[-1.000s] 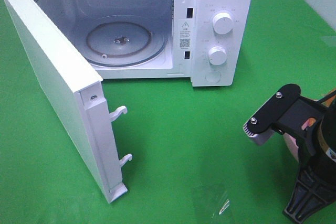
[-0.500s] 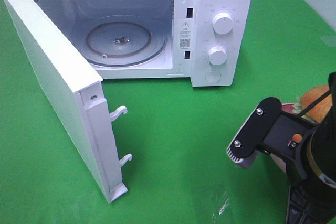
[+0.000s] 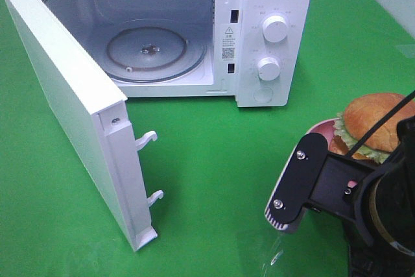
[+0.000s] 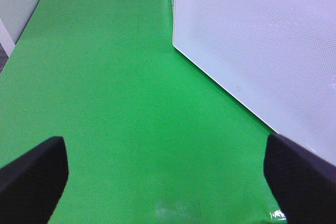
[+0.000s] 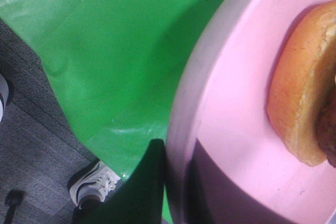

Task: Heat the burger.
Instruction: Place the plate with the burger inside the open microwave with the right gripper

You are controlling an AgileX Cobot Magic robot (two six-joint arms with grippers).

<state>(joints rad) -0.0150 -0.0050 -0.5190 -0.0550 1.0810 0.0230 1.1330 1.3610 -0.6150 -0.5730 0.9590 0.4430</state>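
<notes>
Right wrist alone shows right fingers (image 5: 147, 187) clenched on pink plate (image 5: 236, 103); left fingers (image 4: 31, 177) spread.

The burger (image 3: 376, 118) is sitting upright on a pink plate (image 3: 322, 128) at the right edge of the high view, about halfway down the frame. Its glossy golden-brown top bun is facing up, with a green lettuce frill peeking out beneath it. The frame edge is cutting off its right side, and its lower part is hidden. In the right wrist view, its bun is resting well in from the plate's rim.
</notes>
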